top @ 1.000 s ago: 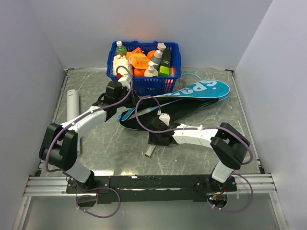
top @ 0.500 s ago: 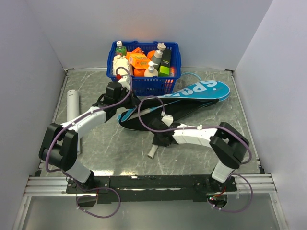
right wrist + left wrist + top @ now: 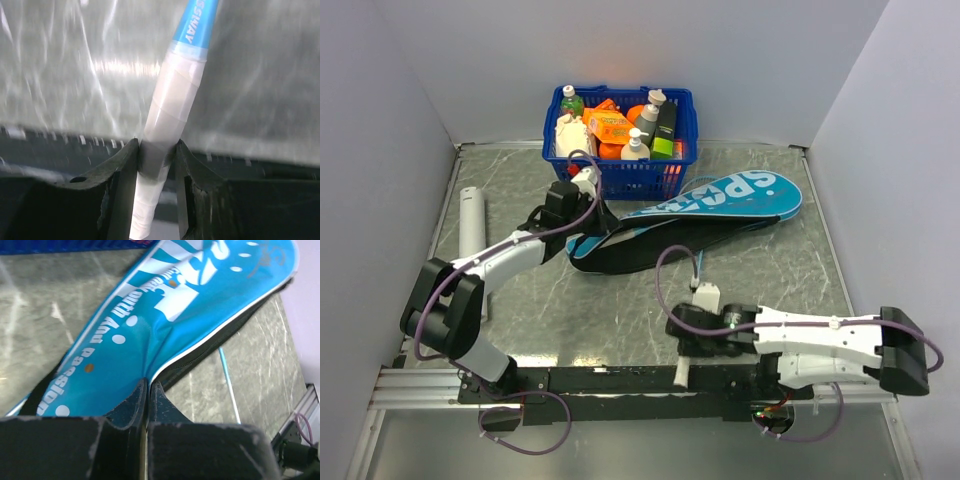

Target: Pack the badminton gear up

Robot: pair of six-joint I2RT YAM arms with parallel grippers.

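Far left: found long white tube (image 3: 472, 225) lying flat on the table (image 3: 540, 300), lengthwise along the left wall, with the left arm passing over it.

Next right: found left gripper (image 3: 148, 390) pinched tight on the teal fabric of the SPORT case (image 3: 740, 195), close to its narrow end, with only cloth between the fingers.

Behind that: noted blue basket (image 3: 630, 178) of bottles and orange packs at the back wall, just beside the case's far edge.

Centre to right: noted case lying slantwise on the table, wide printed end toward the right wall, dark opening along its near side.

Near edge, right of centre: found right gripper (image 3: 156, 155) clamped around white racket handle (image 3: 167, 115), one finger touching each side. Saw handle end poking over the near rail and pale blue shaft (image 3: 197, 22) running away from the claw above the table. Could not tell where the racket head lies.
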